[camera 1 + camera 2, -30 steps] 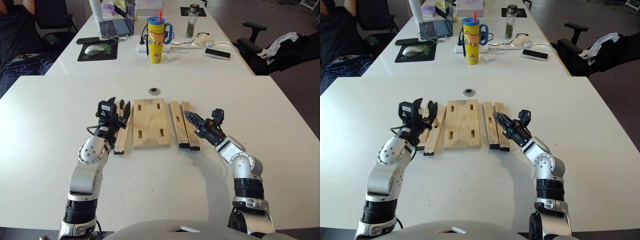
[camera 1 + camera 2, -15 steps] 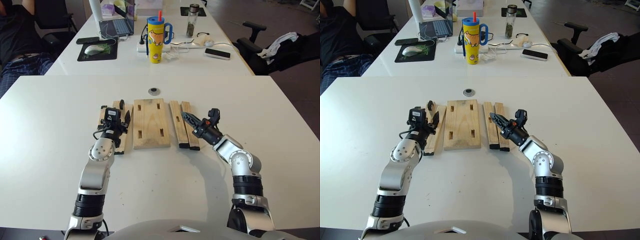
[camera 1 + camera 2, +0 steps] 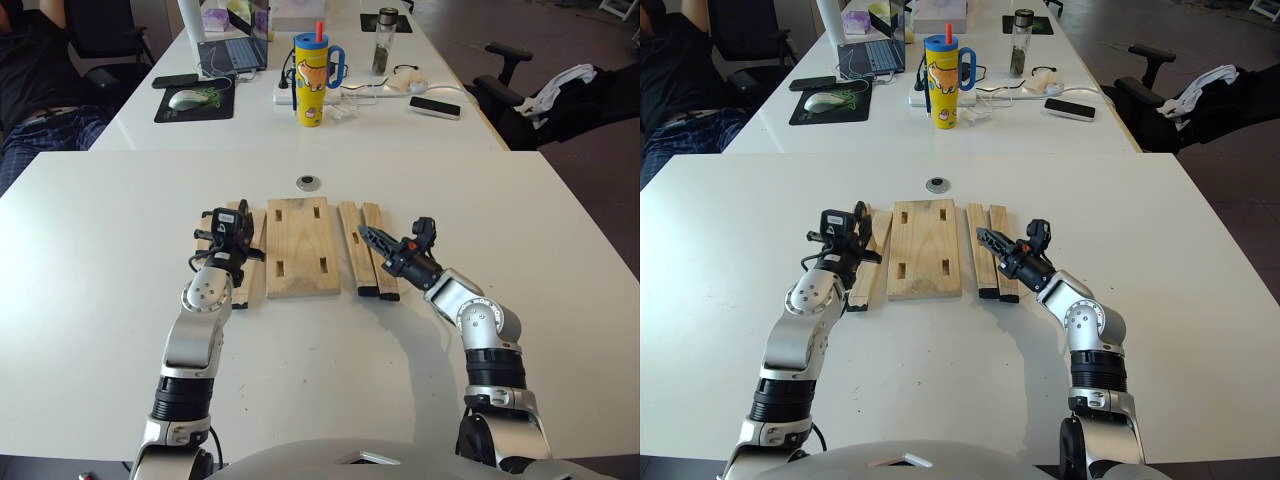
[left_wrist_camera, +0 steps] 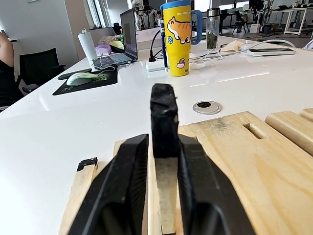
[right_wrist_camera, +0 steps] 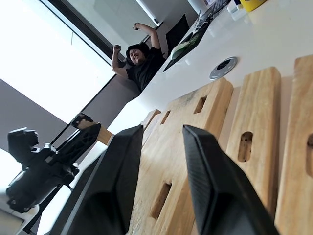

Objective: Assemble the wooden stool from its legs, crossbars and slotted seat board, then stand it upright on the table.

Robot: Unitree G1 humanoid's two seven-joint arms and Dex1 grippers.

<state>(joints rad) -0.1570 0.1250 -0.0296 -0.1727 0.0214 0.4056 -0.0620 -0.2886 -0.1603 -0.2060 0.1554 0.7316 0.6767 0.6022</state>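
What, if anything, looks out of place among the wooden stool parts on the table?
Nothing stands out. The slotted seat board lies flat between the left pair of wooden pieces and the right pair, all roughly parallel, with no visible damage.

surface (image 3: 100,250): white, smooth, semi-gloss; faint reflections in the left wrist view.
seat board (image 3: 302,245): pale bare wood, matt, grain visible, rougher at the slot edges.
right bars (image 3: 370,250): same pale matt wood; dark ends at 6 o'clock.
left bar (image 4: 166,196): pale matt wood between the jaws, black matt piece at its far end.
left gripper (image 4: 163,147): black plastic, matt.
right gripper (image 5: 163,129): black plastic, slight sheen.
grommet (image 3: 308,182): grey metal, at the board's 12 o'clock.
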